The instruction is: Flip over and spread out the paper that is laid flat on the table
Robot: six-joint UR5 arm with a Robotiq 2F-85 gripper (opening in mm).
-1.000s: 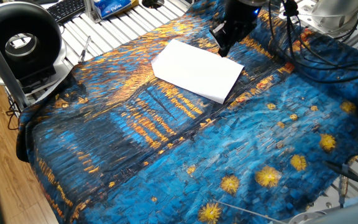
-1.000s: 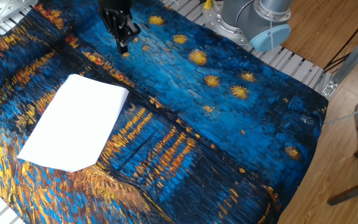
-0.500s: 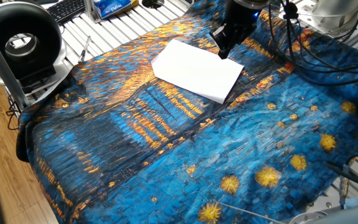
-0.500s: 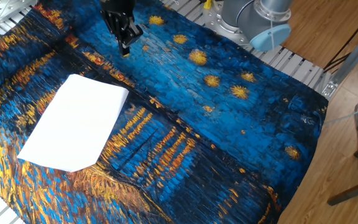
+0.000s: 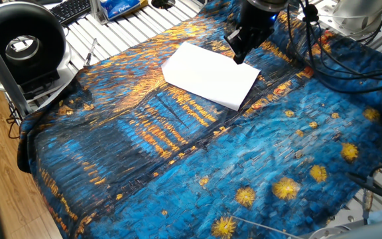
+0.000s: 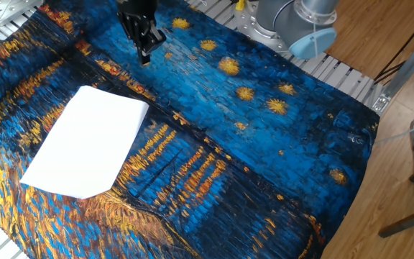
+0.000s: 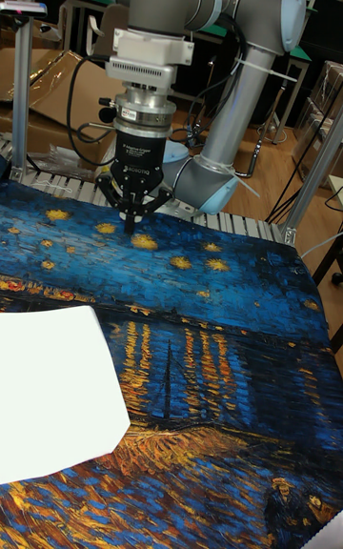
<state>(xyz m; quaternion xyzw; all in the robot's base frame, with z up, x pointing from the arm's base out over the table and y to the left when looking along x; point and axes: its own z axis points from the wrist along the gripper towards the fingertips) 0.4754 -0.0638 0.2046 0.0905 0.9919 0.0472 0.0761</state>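
Plain white thin rectangular paper sheet (image 5: 210,74) (image 6: 87,141) (image 7: 52,387) lying flat on the broad surface draped in a blue cloth with orange-yellow streaks and yellow star bursts (image 5: 197,153) (image 6: 214,137) (image 7: 210,349), all corners down, no fold visible. In one fixed view, placed toward 12 o'clock of the cloth; in the other fixed view, toward 9 o'clock; in the tall fixed view, at 8 o'clock, cut by the left edge. Black two-finger tool (image 5: 239,52) (image 6: 144,54) (image 7: 132,213) pointing straight down, raised over the cloth and holding nothing, fingers drawn close together with the tips almost meeting. In the other fixed view and the tall fixed view, well clear of the sheet, at about 1 o'clock from its nearest corner; in one fixed view, overlapping the far edge of the sheet only by perspective. Grey jointed robot arm (image 7: 191,6) rising behind the tool, base on white slatted metal (image 7: 219,220) at the far edge of the cloth.
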